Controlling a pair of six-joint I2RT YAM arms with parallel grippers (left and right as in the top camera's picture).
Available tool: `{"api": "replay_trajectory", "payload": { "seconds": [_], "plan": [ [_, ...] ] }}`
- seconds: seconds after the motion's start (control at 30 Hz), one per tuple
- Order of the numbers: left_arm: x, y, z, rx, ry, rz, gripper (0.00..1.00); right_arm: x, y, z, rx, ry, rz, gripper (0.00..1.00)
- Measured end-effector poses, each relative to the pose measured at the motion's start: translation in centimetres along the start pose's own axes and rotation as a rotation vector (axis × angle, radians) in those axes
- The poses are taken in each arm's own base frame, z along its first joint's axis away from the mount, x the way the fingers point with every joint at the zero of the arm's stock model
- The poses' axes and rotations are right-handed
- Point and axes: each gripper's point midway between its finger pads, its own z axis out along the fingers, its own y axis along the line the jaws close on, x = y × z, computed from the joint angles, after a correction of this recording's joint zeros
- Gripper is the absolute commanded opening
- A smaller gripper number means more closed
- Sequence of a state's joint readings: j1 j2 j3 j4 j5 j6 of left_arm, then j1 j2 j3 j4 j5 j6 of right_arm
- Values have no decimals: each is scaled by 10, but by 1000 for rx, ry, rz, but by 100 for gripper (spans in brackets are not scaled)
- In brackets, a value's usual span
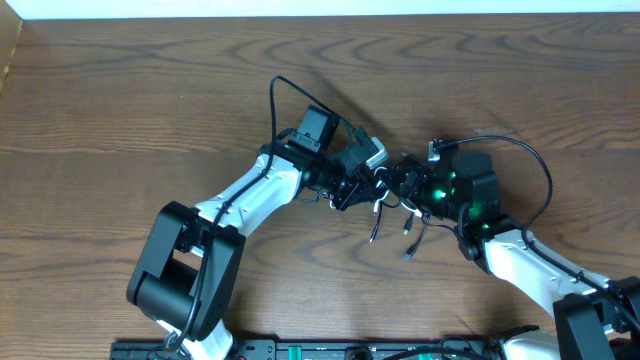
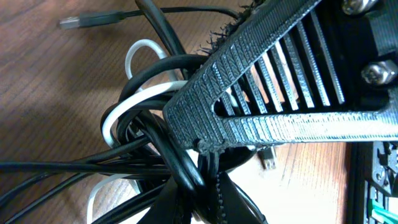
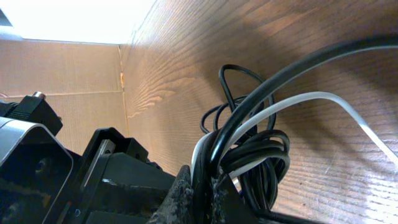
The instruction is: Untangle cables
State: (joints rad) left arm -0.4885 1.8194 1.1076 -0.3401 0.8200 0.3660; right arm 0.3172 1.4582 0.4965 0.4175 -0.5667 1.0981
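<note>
The black cable and the white cable hang as one tangled bundle between my two grippers, just above the table's middle, with plug ends dangling toward the front. My left gripper is shut on the black cable's loops, and its jaws show at the bottom of the left wrist view. The white cable curls through those loops. My right gripper is shut on both cables. In the right wrist view its jaws pinch the black cable and the white cable together.
My right gripper's ribbed finger crosses the left wrist view. A USB plug lies on the wood and a small plug hangs near the bundle. A cardboard wall borders the table's left side.
</note>
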Motion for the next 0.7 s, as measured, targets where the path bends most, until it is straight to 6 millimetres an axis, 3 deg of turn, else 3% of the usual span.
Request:
{"api": "replay_trajectory", "payload": {
  "seconds": [0.33, 0.53, 0.7],
  "plan": [
    [5, 10, 3, -84, 36, -32, 8, 4, -15, -1, 64, 17, -52, 1],
    [9, 34, 0, -234, 54, -112, 8, 11, -33, -3, 145, 45, -68, 1],
    [12, 62, -11, -382, 51, -187, 7, 13, -37, -3, 157, 53, -86, 1]
  ]
}}
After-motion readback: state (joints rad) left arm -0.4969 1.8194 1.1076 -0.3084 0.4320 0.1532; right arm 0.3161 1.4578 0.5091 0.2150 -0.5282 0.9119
